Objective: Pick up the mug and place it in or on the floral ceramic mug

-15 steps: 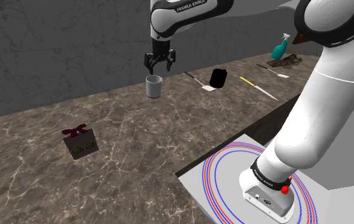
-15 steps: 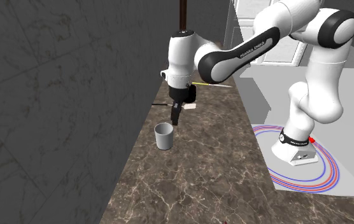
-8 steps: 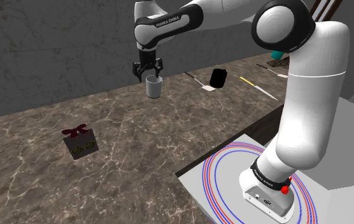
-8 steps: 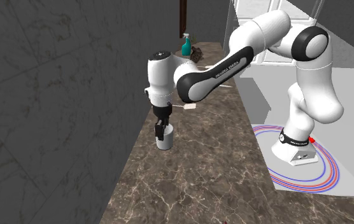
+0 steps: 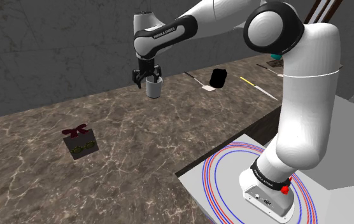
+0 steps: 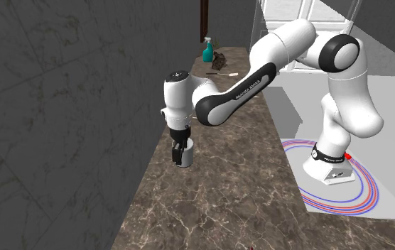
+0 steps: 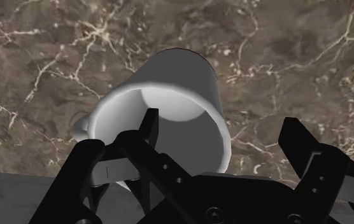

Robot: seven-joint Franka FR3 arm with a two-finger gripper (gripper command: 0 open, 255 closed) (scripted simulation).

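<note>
- Marbled counter [image 5: 169,140] — the white mug [image 7: 182,76] stands on it near the back wall, not yet lifted.
- Gripper [image 7: 220,127] sits at the mug's rim, fingers apart and straddling one side wall, not closed — grasp, carry and placing all remain.

Shoulder view: behind stand [image 5: 332,207], looking down across counter [image 5: 169,140] toward wall [image 5: 42,51].
Second exterior view: mid-distance, lengthwise along counter, wall at its left.
Wrist view: close above mug [image 7: 182,83].
Shared: arm [image 5: 309,95], mug, counter.
</note>
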